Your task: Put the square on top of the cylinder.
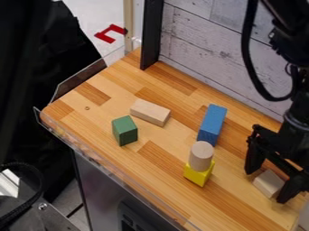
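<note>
The gripper (265,187) is at the right side of the table, pointing down with its fingers spread open. A natural-wood square block (269,183) lies on the tabletop between the two fingertips, and I cannot tell whether either finger touches it. To the left of the gripper, a light wooden cylinder (201,156) stands upright on top of a yellow block (198,174).
Behind the cylinder lies a long blue block (212,125). A green block (125,131) and a natural-wood rectangular block (150,112) are farther left on the wooden table (100,117). A whitish plank wall (211,54) borders the table's back.
</note>
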